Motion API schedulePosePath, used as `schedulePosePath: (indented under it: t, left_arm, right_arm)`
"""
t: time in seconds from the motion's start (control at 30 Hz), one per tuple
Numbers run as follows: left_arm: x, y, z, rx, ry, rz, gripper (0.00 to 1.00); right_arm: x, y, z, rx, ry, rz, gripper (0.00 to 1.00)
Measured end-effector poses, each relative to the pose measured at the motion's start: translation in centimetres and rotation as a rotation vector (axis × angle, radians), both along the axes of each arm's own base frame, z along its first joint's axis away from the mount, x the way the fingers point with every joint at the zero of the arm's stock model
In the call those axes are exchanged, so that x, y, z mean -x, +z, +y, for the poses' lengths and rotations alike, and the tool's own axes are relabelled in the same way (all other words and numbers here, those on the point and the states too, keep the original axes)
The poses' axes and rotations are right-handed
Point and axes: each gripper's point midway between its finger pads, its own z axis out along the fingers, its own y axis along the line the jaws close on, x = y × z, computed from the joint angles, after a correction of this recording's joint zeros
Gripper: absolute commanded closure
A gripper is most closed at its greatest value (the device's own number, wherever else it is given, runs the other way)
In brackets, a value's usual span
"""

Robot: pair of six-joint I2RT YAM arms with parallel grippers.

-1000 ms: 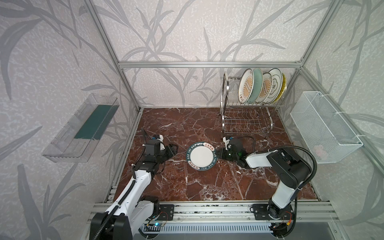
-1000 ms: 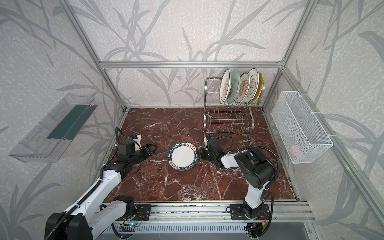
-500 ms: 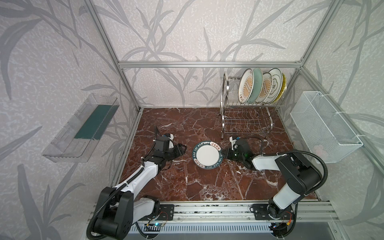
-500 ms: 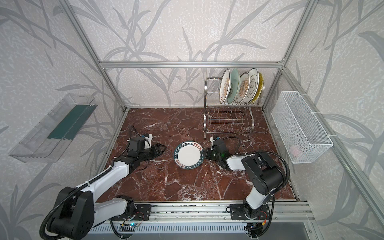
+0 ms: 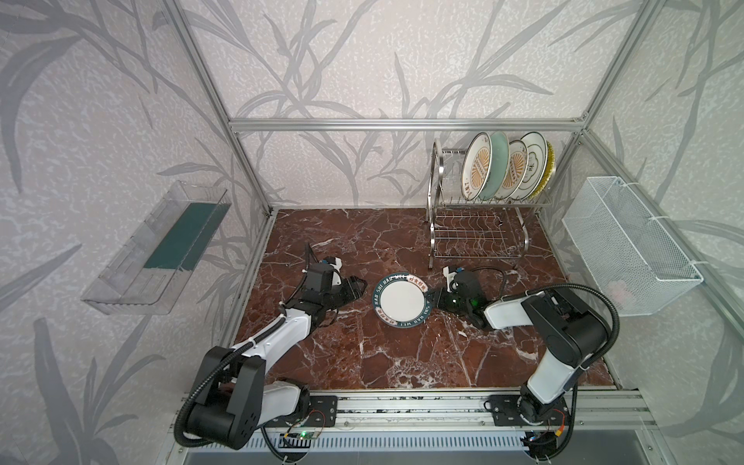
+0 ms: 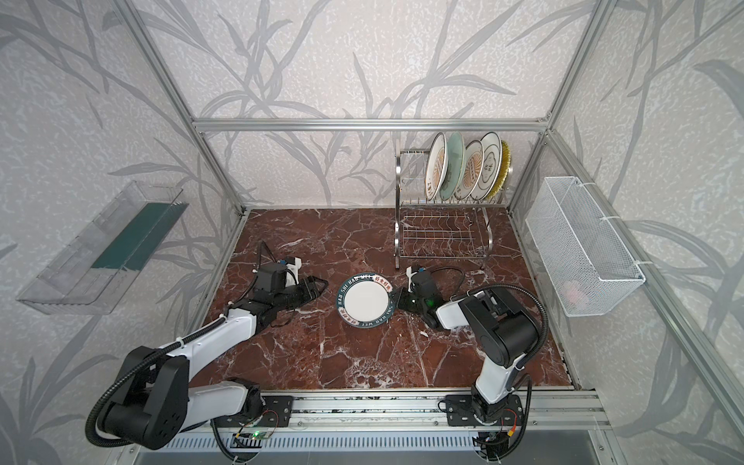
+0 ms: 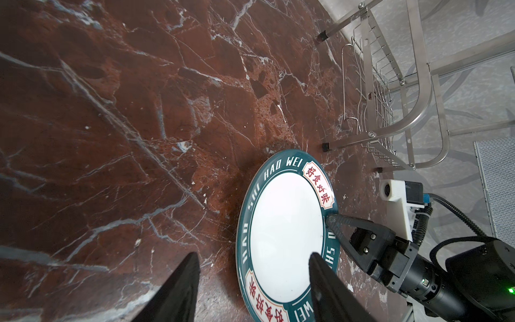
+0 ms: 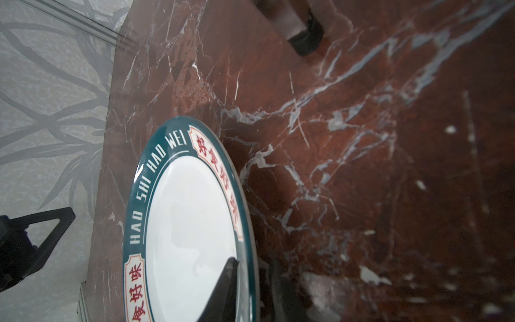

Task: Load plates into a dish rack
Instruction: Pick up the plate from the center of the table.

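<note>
A white plate with a teal-lettered rim (image 5: pixel 402 298) (image 6: pixel 366 300) lies on the marble floor in front of the dish rack (image 5: pixel 479 237) (image 6: pixel 443 233). My right gripper (image 5: pixel 434 300) (image 8: pixel 252 264) is slightly open around the plate's right rim, one finger on top and one beneath. My left gripper (image 5: pixel 356 288) (image 7: pixel 253 259) stands part open just left of the plate (image 7: pixel 287 231), holding nothing. Several plates (image 5: pixel 503 167) stand upright in the rack's upper tier. The lower tier holds none.
A clear plastic tray (image 5: pixel 157 249) hangs on the left wall and a white mesh basket (image 5: pixel 628 245) on the right wall. The rack's front feet (image 7: pixel 324 146) stand close behind the plate. An aluminium rail (image 5: pixel 402 402) runs along the front edge.
The plate slid a little to the right together with my right gripper. My left arm reached right, bringing its open gripper close to the plate's left edge.
</note>
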Motion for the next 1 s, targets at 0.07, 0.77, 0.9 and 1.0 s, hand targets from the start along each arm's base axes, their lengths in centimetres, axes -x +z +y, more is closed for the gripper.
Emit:
schedulePosePath:
  t: [0.07, 0.77, 0.9, 1.0]
  left_arm:
    - [0.1, -0.2, -0.2, 0.008, -0.003, 0.0, 0.39]
    - [0.5, -0.7, -0.6, 0.024, -0.016, 0.01, 0.39]
    - [0.8, -0.8, -0.9, 0.029, -0.031, 0.022, 0.39]
    - [1.2, -0.7, -1.5, 0.034, -0.06, 0.024, 0.4]
  right_arm:
    - [-0.1, -0.1, 0.1, -0.016, -0.003, -0.002, 0.81]
    - [-0.5, 0.0, -0.6, -0.165, -0.039, 0.018, 1.0]
    - [-0.6, 0.0, -1.2, -0.182, -0.053, 0.025, 1.0]
    - [-0.8, 0.1, -1.4, -0.186, -0.06, 0.026, 1.0]
